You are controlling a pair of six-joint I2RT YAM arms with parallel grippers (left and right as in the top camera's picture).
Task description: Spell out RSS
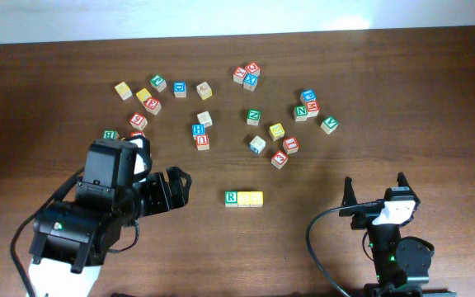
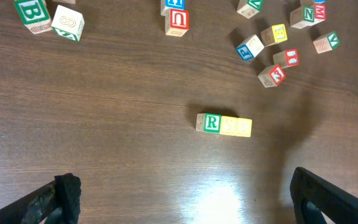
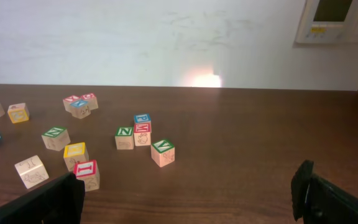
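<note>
A row of three blocks lies on the table: a green R block (image 1: pixel 232 198) with two yellow blocks (image 1: pixel 251 199) touching its right side. The row also shows in the left wrist view, R block (image 2: pixel 211 122) and yellow blocks (image 2: pixel 237 126). The yellow letters are too pale to read. My left gripper (image 1: pixel 177 188) is open and empty, left of the row; its fingers (image 2: pixel 182 196) frame bare table. My right gripper (image 1: pixel 375 190) is open and empty at the front right, its fingers (image 3: pixel 188 193) over bare wood.
Several loose letter blocks are scattered across the far half of the table, among them a cluster (image 1: pixel 285 151) behind the row, a blue and red pair (image 1: pixel 199 135) and a group at the far left (image 1: pixel 143 99). A white wall (image 3: pixel 166 37) stands beyond the table.
</note>
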